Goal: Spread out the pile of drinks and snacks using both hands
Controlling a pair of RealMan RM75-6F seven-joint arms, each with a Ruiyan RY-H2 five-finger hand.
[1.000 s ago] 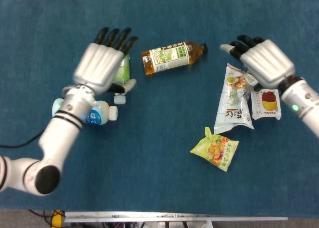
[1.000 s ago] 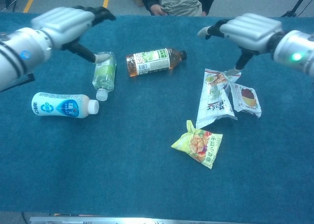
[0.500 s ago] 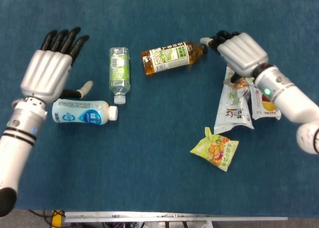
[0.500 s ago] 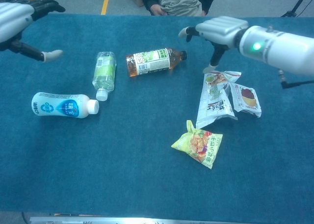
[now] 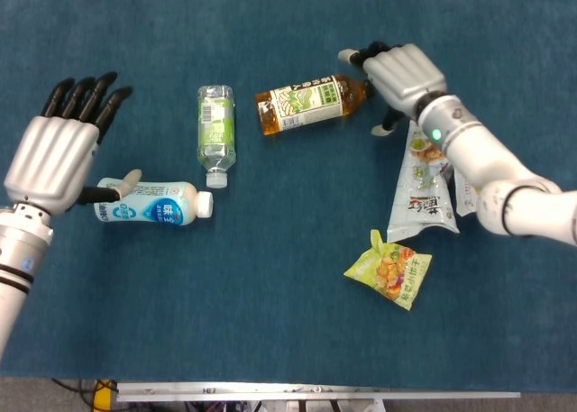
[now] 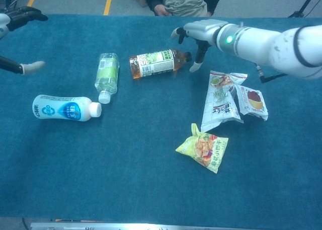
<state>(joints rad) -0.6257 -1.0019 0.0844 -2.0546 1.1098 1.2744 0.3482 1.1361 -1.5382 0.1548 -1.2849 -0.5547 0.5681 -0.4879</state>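
Both hands (image 5: 52,155) (image 5: 403,72) splayed, seemingly holding nothing; amber tea bottle (image 5: 311,102) (green-labelled) lies sideways.

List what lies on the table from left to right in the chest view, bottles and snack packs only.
White and blue bottle → green bottle → tea bottle → yellow snack bag → tall white snack pack → small red-print packet.

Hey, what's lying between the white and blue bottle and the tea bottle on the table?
The green-labelled clear bottle lies on its side between the white and blue bottle and the tea bottle, touching neither; the head view shows it best.
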